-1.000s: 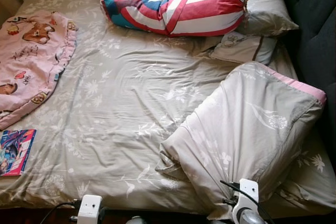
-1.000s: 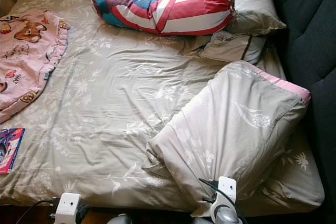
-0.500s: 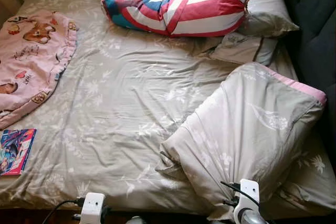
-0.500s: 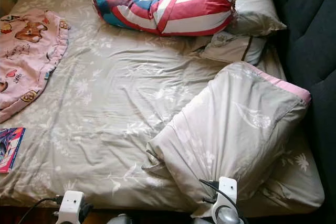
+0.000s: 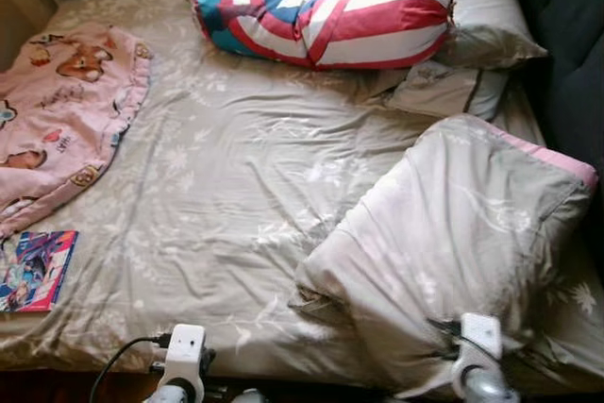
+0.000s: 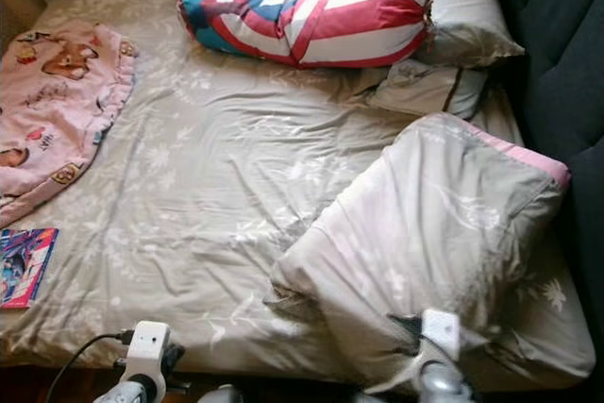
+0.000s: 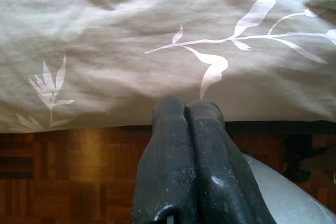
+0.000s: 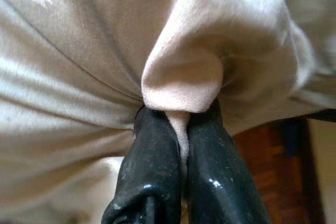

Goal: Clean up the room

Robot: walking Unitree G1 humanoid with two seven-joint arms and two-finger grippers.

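Observation:
A folded grey floral blanket [image 5: 453, 233] with a pink lining lies on the right side of the bed [image 5: 236, 167]. My right gripper [image 8: 178, 116] is shut on a pinched fold of the blanket [image 8: 184, 72] at its near edge. The right wrist [image 5: 477, 370] shows at the foot of the bed. My left gripper [image 7: 186, 106] is shut on nothing and hovers just off the bed's near edge, above the wooden floor [image 7: 63, 171]. The left wrist [image 5: 184, 356] is low at the front left.
A red, white and blue bolster [image 5: 326, 21] and grey pillows [image 5: 472, 16] lie at the far end. A pink cartoon blanket [image 5: 57, 110] and a colourful book [image 5: 36, 269] are on the left. A dark padded wall [image 5: 566, 25] borders the right.
The camera has shifted a little, sliding the scene rightward. My right wrist has moved slightly to the right with the blanket edge, which now looks blurred. The left wrist has shifted a bit.

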